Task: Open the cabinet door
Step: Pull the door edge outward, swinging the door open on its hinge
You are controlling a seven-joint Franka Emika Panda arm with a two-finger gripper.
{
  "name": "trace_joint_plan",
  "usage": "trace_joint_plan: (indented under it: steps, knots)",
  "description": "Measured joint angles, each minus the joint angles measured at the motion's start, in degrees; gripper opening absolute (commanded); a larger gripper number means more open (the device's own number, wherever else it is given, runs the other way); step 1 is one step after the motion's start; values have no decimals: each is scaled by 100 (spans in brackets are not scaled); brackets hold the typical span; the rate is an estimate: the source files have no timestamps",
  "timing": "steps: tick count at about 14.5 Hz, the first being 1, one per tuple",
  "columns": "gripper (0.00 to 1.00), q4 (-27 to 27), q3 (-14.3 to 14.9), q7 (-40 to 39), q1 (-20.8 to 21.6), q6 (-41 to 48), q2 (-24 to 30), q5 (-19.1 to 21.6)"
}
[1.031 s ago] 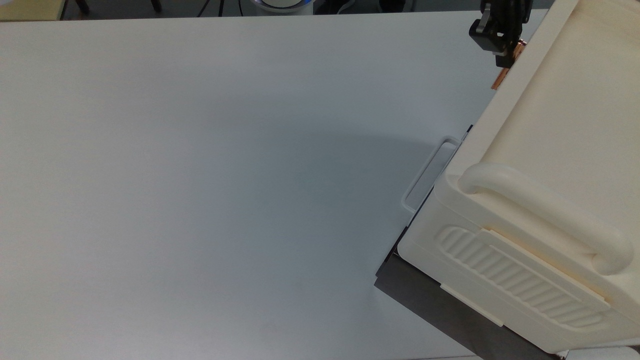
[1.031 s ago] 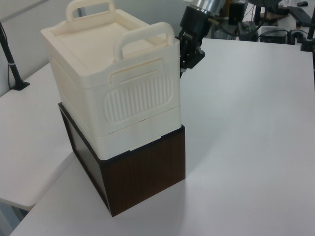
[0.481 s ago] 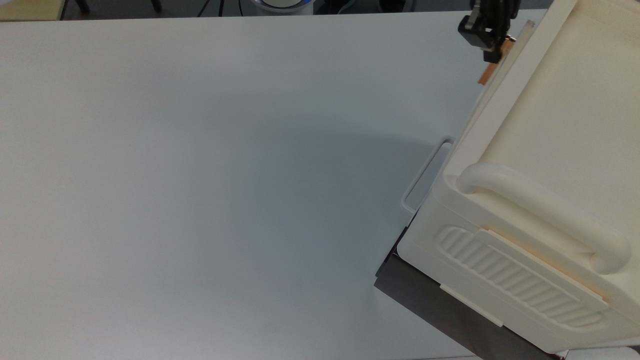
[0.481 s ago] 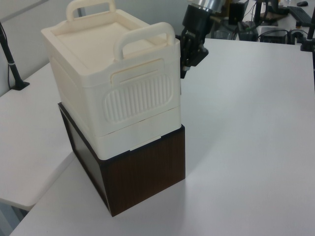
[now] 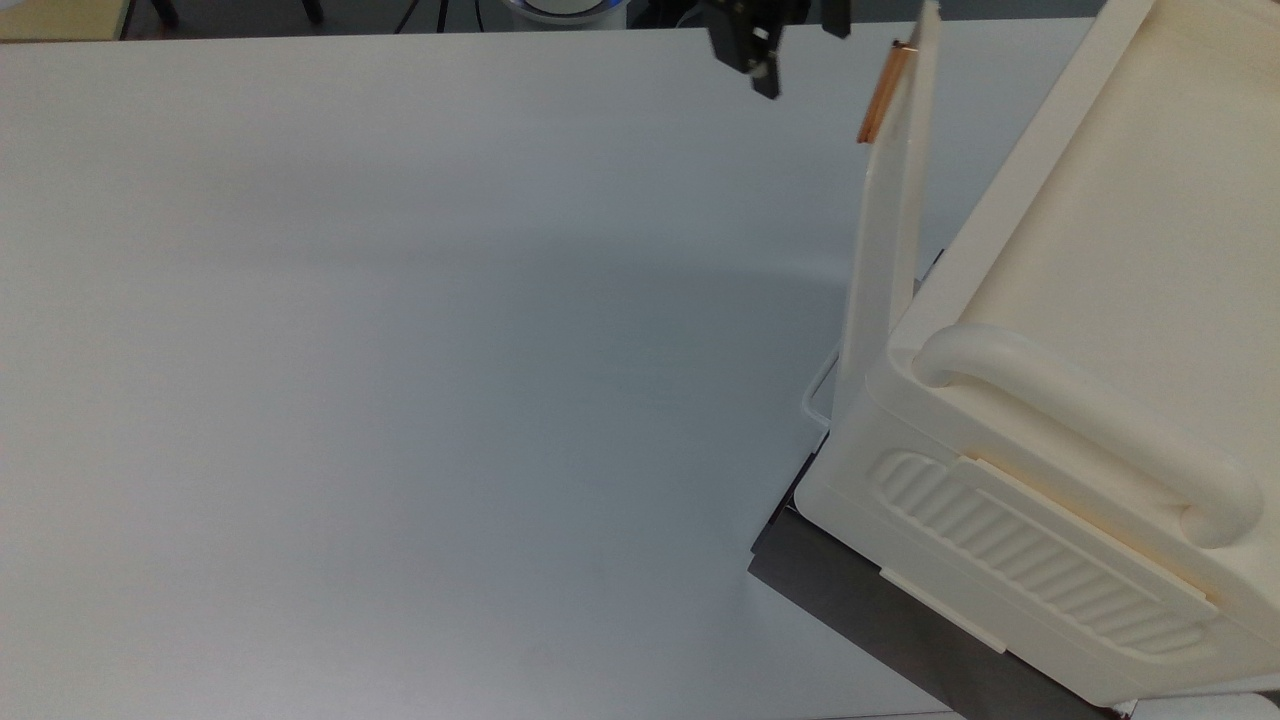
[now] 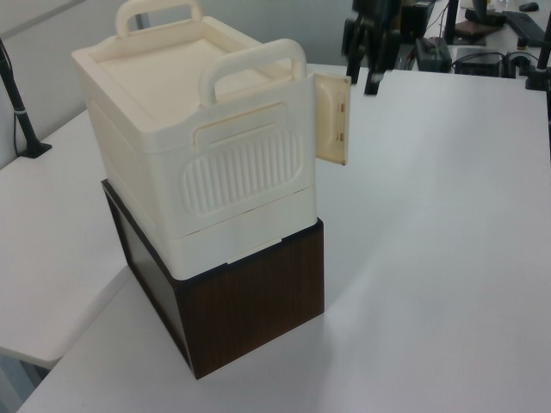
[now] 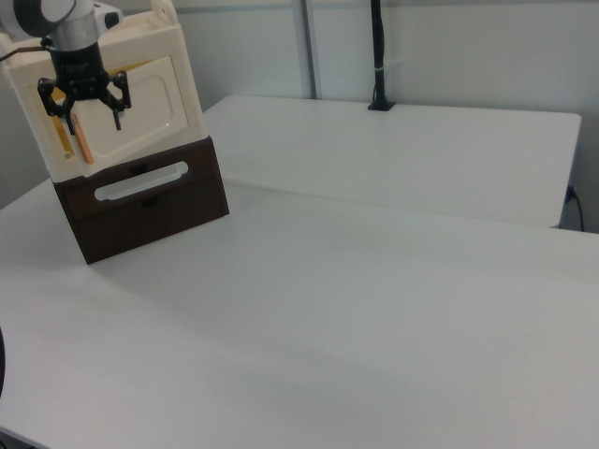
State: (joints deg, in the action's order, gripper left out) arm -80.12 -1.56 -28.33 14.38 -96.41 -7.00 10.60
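The cream cabinet [image 5: 1100,300] [image 6: 172,103] sits on a dark brown drawer box [image 6: 250,301]. Its cabinet door [image 5: 890,230] [image 6: 331,120] [image 7: 140,98] stands swung out from the front, hinged at the end near the ribbed side panel. The copper bar handle [image 5: 880,95] [image 7: 82,140] is at the door's free edge. My gripper [image 5: 800,50] [image 6: 362,73] [image 7: 82,110] hangs open just off that free edge, to the top view's left of the handle. Nothing is between its fingers and it is apart from the handle.
The drawer box has a white loop handle [image 5: 830,380] [image 7: 140,181] below the door. A black pole [image 7: 377,56] is clamped at the far table edge, another [image 6: 17,95] on the left view's left. White table [image 5: 400,400] spreads across the top view's left.
The door went from nearly shut to swung well out. My gripper, which was shut on the copper handle, let go, opened and moved to the top view's left.
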Motion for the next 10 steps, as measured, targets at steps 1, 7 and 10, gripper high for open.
trace_joint_plan:
  steps: [1,7,10]
  knots:
    - [100,18,3,0,-83,108,82,2]
    - [100,406,-57,-3,-64,499,402,224]
    - [100,430,-170,1,195,499,390,261]
